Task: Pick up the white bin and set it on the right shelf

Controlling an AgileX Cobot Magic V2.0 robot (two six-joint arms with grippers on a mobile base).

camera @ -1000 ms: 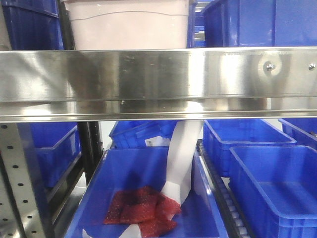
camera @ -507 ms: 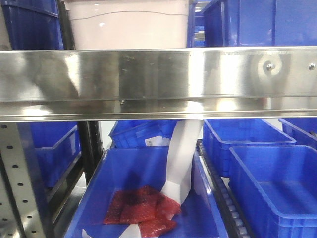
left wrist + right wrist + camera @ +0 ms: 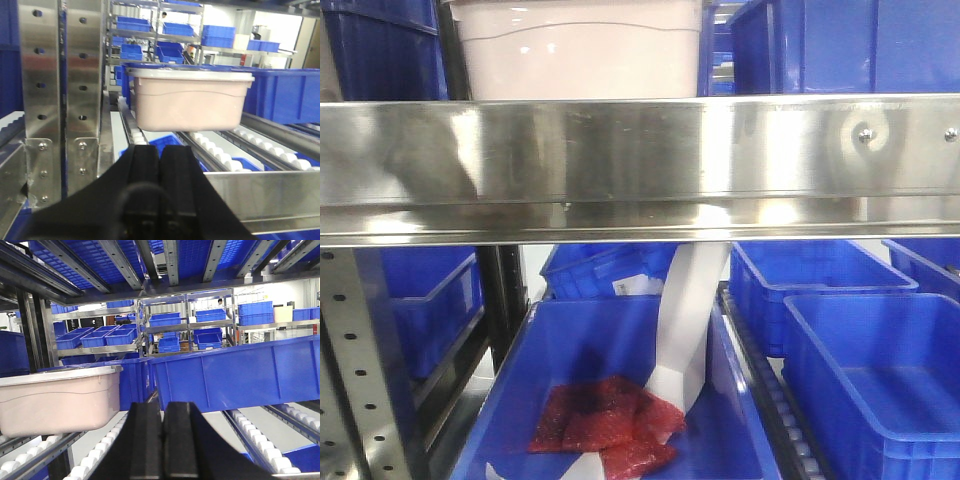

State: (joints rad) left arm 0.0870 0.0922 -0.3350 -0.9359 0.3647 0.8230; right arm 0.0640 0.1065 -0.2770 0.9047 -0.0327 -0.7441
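Note:
The white bin point(image 3: 580, 50) is a pinkish-white tub standing on the roller lanes of the steel shelf, behind the wide shiny front rail point(image 3: 640, 165). In the left wrist view the white bin point(image 3: 190, 102) sits straight ahead, a little beyond my left gripper point(image 3: 160, 150), which is shut with nothing in it. In the right wrist view the white bin point(image 3: 55, 400) lies off to the left of my right gripper point(image 3: 162, 405), also shut and empty, apart from the tub. Neither gripper shows in the front view.
A large blue crate point(image 3: 235, 375) stands on the rollers to the bin's right. Perforated steel uprights point(image 3: 60, 85) rise at the left. Below the rail, a blue crate point(image 3: 620, 400) holds red packets point(image 3: 605, 425), and more blue crates point(image 3: 880, 370) sit to its right.
The bin and shelf stay where they were. Only the reflections on the left part of the rail have shifted a little.

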